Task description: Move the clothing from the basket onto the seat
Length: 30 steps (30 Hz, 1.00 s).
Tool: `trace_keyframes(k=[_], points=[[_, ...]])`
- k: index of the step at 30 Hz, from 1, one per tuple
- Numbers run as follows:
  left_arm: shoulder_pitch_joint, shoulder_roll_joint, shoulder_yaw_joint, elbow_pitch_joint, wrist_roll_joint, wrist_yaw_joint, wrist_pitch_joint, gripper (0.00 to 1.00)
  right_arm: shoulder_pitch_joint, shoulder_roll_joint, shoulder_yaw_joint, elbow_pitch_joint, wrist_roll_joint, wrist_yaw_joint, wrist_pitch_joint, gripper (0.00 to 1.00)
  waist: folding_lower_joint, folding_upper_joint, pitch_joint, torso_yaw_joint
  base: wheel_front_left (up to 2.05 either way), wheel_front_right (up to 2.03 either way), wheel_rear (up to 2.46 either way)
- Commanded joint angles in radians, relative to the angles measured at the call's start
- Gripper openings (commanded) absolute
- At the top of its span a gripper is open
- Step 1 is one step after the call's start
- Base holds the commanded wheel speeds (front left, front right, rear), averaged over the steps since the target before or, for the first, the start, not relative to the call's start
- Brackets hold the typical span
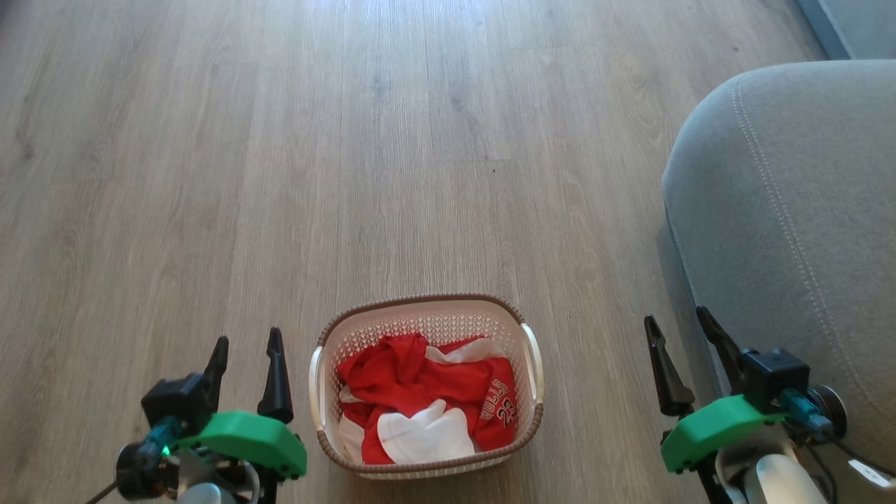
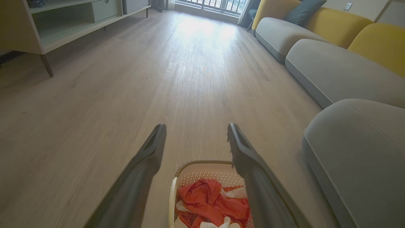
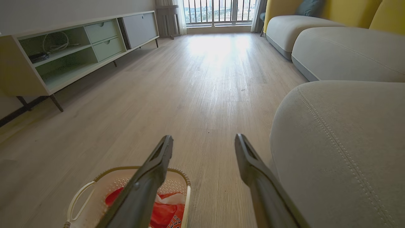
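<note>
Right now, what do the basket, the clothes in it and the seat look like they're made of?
The basket looks like moulded cream plastic with a matte finish, going by its evenly perforated walls; its brown edge only imitates weave. The clothing is soft, thin red and white fabric, crumpled into folds, possibly a synthetic jersey knit. The seat looks like grey woven upholstery, matte, with a double line of light stitching.

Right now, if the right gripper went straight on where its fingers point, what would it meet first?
Probably bare floor: the right gripper aims between basket and seat, touching neither; depth is unclear.
</note>
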Motion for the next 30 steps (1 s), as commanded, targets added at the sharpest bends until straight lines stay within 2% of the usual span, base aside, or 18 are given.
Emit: trace_keyframes(k=[1, 9, 30], points=[[-0.044, 0.011, 0.021, -0.034, 0.03, 0.008, -0.016, 1.0, -0.052, -0.009, 0.023, -0.033, -0.028, 0.0, -0.02, 1.0, 0.0, 0.0, 0.001, -0.001, 0.0, 0.0, 0.0], [-0.048, 0.012, 0.015, -0.038, 0.123, 0.024, -0.042, 1.0, -0.052, -0.002, 0.014, -0.019, -0.085, 0.0, -0.046, 1.0, 0.0, 0.0, 0.012, -0.01, 0.0, 0.0, 0.0], [-0.055, 0.012, 0.023, -0.022, 0.109, 0.017, -0.043, 1.0, -0.056, 0.006, 0.008, -0.009, -0.04, 0.0, -0.047, 1.0, 0.0, 0.0, 0.024, -0.022, 0.0, 0.0, 0.0]])
